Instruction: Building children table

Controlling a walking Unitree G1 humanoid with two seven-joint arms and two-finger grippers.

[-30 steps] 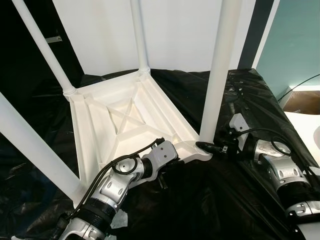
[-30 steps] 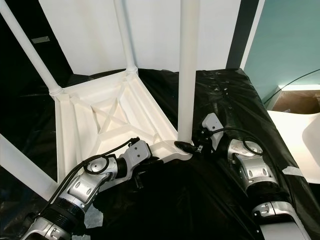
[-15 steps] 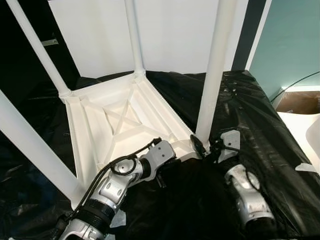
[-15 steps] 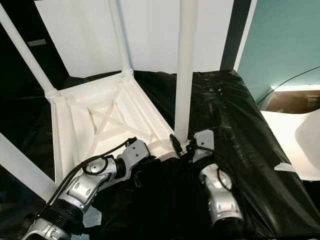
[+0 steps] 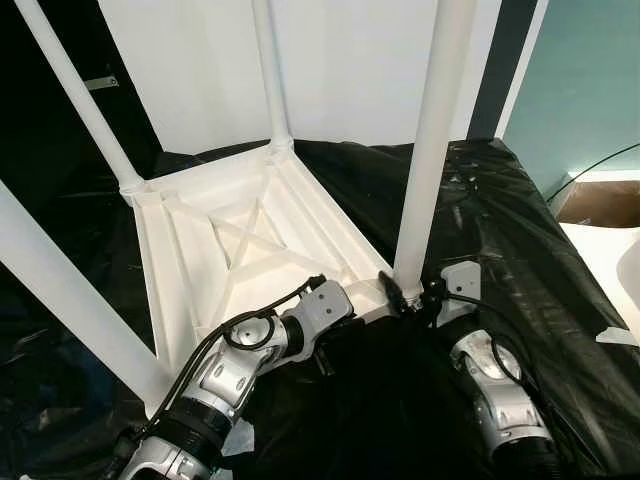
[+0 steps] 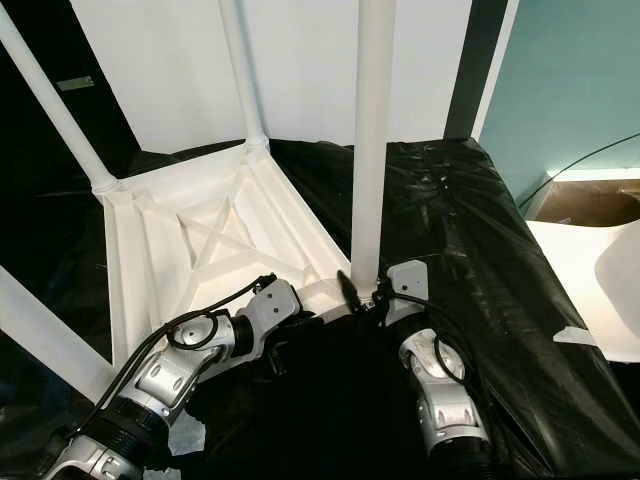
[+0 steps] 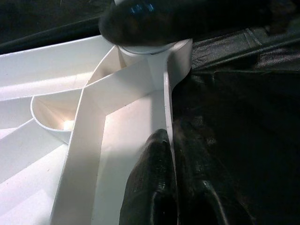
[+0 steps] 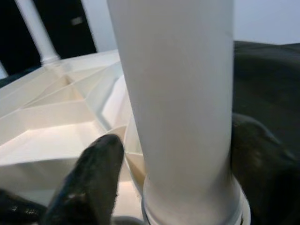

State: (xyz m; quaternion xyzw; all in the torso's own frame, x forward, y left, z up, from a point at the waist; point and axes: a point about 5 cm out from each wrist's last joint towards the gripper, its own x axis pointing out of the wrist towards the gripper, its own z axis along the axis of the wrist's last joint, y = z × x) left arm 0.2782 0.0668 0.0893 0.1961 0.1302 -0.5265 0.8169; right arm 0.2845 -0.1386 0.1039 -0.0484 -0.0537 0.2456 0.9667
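Observation:
A white children's table lies upside down on black plastic sheeting, its legs pointing up. My left gripper is shut on the thin rim wall of the table close to the near right corner; the left arm reaches in from the front. My right gripper sits at the foot of the near right leg, one black finger on each side of the leg's base, open around it. The leg stands upright in its corner socket.
Three other legs rise at the far left, the back and the near left. A white panel stands behind. The black sheeting ends to the right, where a white object and a brown box lie.
My right arm has swung from the right of the leg round to its front, the wrist turning at the leg's base. The left gripper has kept its hold. The camera has shifted slightly.

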